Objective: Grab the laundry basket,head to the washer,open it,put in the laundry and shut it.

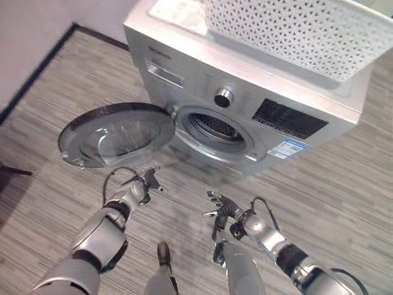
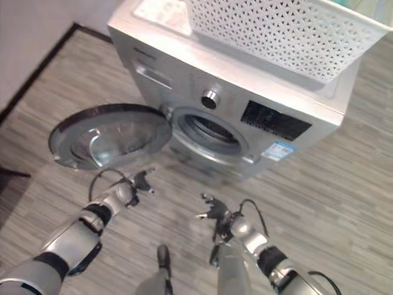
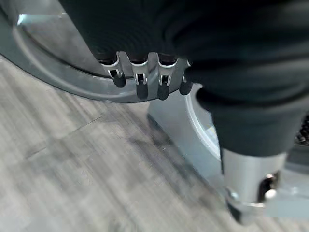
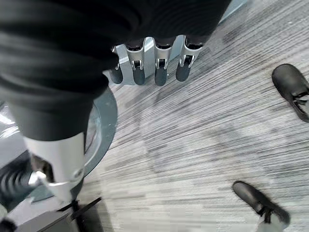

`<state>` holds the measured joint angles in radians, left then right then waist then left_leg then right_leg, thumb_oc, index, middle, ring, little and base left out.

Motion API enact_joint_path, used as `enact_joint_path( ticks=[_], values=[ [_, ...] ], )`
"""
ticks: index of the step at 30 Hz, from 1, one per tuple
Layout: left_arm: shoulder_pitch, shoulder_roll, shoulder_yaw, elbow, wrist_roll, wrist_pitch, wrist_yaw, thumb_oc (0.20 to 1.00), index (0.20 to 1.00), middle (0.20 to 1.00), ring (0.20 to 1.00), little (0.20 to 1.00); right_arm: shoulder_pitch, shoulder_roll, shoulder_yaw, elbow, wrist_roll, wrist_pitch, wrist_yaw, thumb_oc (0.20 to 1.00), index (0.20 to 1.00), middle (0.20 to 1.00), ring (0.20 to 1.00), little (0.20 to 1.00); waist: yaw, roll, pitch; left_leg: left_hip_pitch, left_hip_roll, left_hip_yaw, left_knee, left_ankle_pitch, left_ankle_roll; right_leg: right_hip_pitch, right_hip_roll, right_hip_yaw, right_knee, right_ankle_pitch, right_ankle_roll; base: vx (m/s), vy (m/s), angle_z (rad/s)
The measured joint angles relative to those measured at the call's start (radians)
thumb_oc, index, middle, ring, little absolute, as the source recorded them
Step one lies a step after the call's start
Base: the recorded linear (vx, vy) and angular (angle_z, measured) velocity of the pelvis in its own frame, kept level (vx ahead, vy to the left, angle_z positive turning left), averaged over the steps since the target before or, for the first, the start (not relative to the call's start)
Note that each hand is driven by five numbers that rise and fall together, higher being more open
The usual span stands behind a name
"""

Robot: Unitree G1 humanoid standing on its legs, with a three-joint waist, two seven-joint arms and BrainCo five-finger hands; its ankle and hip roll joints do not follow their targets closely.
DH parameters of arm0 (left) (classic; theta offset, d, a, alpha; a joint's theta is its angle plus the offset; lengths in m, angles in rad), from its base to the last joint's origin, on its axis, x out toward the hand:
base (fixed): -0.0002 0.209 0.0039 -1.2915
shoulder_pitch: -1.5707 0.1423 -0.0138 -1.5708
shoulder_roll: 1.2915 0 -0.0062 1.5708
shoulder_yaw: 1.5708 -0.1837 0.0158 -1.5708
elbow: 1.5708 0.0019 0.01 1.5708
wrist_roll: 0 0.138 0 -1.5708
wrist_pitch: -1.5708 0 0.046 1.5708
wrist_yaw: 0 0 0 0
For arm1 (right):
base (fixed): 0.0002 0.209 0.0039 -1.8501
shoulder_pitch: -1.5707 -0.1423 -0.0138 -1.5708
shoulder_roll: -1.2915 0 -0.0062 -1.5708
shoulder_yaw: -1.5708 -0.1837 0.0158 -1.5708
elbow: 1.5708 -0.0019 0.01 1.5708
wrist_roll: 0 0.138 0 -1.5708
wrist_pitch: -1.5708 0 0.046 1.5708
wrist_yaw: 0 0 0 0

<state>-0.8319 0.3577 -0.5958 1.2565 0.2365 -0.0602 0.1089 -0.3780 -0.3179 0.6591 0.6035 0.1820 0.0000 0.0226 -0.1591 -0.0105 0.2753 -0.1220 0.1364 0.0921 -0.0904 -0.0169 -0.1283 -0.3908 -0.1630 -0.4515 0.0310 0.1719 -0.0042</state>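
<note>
A silver front-loading washer [image 1: 196, 77] stands ahead of me. Its round door [image 1: 116, 132] is swung fully open to the left, and the drum opening [image 1: 215, 128] looks dark inside. A white perforated laundry basket [image 1: 288, 31] rests on top of the washer, and its wall hides what it holds. My left hand [image 1: 146, 182] hovers low, just below the door's rim, fingers [image 3: 140, 82] relaxed and holding nothing. My right hand [image 1: 224, 209] hangs in front of the drum opening, a short way back from it, fingers [image 4: 157, 70] straight and holding nothing.
Grey wood-look floor [image 1: 344, 184] spreads around the washer. A pale wall with dark skirting [image 1: 37, 67] runs along the left. The open door juts out over the floor on the left. A dark object [image 1: 9, 172] lies at the left edge.
</note>
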Motion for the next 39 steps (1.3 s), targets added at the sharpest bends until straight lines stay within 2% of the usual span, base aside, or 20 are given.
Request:
enact_joint_path(
  ticks=[2,4,7,10,15,28,30,32,34,35,37,39],
  values=[
    [-0.035,0.027,-0.007,-0.016,0.003,0.010,0.078,1.000,1.000,1.000,1.000,1.000,0.004,-0.018,0.004,-0.007,0.001,-0.003,-0.020,1.000,1.000,1.000,1.000,1.000,-0.005,0.000,0.010,0.001,-0.002,0.002,0.000,0.000,0.000,0.001,-0.002,0.001,0.000,0.000,0.000,0.00,0.000,0.00],
    [-0.041,0.044,-0.008,-0.023,0.009,0.020,0.105,1.000,1.000,1.000,1.000,1.000,0.004,-0.021,0.004,-0.007,0.001,-0.003,-0.022,1.000,1.000,1.000,1.000,1.000,-0.008,0.004,0.014,0.009,-0.003,0.004,-0.001,0.000,0.000,0.008,-0.002,0.002,-0.001,0.000,0.000,0.00,0.000,0.00],
    [-0.042,0.065,-0.014,-0.024,0.019,0.031,0.116,1.000,1.000,1.000,1.000,1.000,-0.006,-0.021,0.001,-0.007,0.000,-0.005,-0.025,1.000,1.000,1.000,1.000,1.000,-0.007,0.006,0.015,0.015,-0.006,0.008,-0.001,0.000,0.001,0.010,-0.002,0.009,-0.002,-0.001,0.002,0.01,0.003,-0.03],
    [-0.044,0.072,-0.059,-0.026,0.101,0.058,0.149,1.000,1.000,1.000,1.000,1.000,-0.010,-0.024,0.001,-0.009,0.000,-0.005,-0.038,1.000,1.000,1.000,1.000,1.000,-0.007,0.010,0.019,0.015,-0.006,0.010,-0.001,-0.002,0.003,0.009,0.001,0.014,-0.006,-0.002,0.003,0.00,0.001,-0.01],
    [-0.043,0.071,-0.054,-0.025,0.165,0.088,0.193,1.000,1.000,1.000,1.000,1.000,-0.011,-0.034,0.001,-0.009,0.000,-0.006,-0.045,1.000,1.000,1.000,1.000,1.000,-0.009,0.009,0.023,0.017,-0.004,0.023,-0.002,-0.002,0.003,0.009,0.009,0.027,-0.017,0.003,0.004,-0.01,-0.006,-0.06],
    [-0.041,0.073,-0.011,-0.027,0.162,0.096,0.237,1.000,1.000,1.000,1.000,1.000,0.006,-0.046,-0.002,-0.016,0.000,-0.013,-0.044,1.000,1.000,1.000,1.000,1.000,-0.016,0.001,0.031,0.017,-0.002,0.027,-0.001,-0.002,0.003,0.008,0.011,0.029,-0.019,0.004,0.003,0.00,-0.010,0.00],
    [-0.027,0.078,0.016,-0.033,0.153,0.090,0.238,1.000,1.000,1.000,1.000,1.000,0.059,-0.083,-0.045,-0.042,0.002,-0.028,-0.045,1.000,1.000,1.000,1.000,1.000,-0.017,0.002,0.031,0.020,-0.003,0.029,-0.001,-0.002,0.004,0.010,0.011,0.030,-0.018,0.004,0.003,0.05,-0.051,0.00],
    [0.014,0.076,0.081,-0.067,0.108,0.082,0.237,1.000,1.000,1.000,1.000,1.000,0.117,-0.080,-0.134,-0.041,0.029,-0.036,-0.043,1.000,1.000,1.000,1.000,1.000,-0.017,0.004,0.032,0.035,-0.002,0.031,-0.001,-0.002,0.004,0.027,0.010,0.030,-0.018,0.004,0.003,0.05,-0.026,-0.02],
    [0.105,0.065,0.156,-0.088,0.015,0.070,0.229,1.000,1.000,1.000,1.000,1.000,0.211,-0.074,-0.264,-0.026,0.117,-0.036,-0.048,1.000,1.000,1.000,1.000,1.000,-0.021,0.011,0.033,0.089,-0.002,0.035,-0.001,-0.001,0.004,0.082,0.013,0.033,-0.023,-0.005,0.010,0.13,-0.051,-0.04],
    [0.188,0.069,0.205,-0.122,-0.054,0.060,0.216,1.000,1.000,1.000,1.000,1.000,0.287,-0.092,-0.326,-0.039,0.191,-0.036,-0.046,1.000,1.000,1.000,1.000,1.000,-0.027,0.021,0.026,0.118,0.000,0.039,0.000,-0.004,0.008,0.107,0.024,0.044,-0.021,-0.027,0.029,0.23,-0.096,-0.04],
    [0.321,0.057,0.331,-0.194,-0.160,0.031,0.195,1.000,1.000,1.000,1.000,1.000,0.386,-0.064,-0.482,-0.079,0.288,-0.035,-0.048,1.000,1.000,1.000,1.000,1.000,-0.032,0.045,0.007,0.151,0.011,0.053,0.000,-0.010,0.014,0.137,0.043,0.065,-0.026,-0.048,0.036,0.13,-0.056,-0.14],
    [0.437,0.041,0.365,-0.173,-0.221,0.033,0.185,1.000,1.000,1.000,1.000,1.000,0.444,-0.072,-0.538,-0.082,0.342,-0.034,-0.057,1.000,1.000,1.000,1.000,1.000,-0.034,0.066,-0.035,0.173,0.021,0.060,0.002,-0.011,0.013,0.159,0.059,0.088,-0.048,-0.050,0.037,0.16,-0.093,-0.28]
  ],
)
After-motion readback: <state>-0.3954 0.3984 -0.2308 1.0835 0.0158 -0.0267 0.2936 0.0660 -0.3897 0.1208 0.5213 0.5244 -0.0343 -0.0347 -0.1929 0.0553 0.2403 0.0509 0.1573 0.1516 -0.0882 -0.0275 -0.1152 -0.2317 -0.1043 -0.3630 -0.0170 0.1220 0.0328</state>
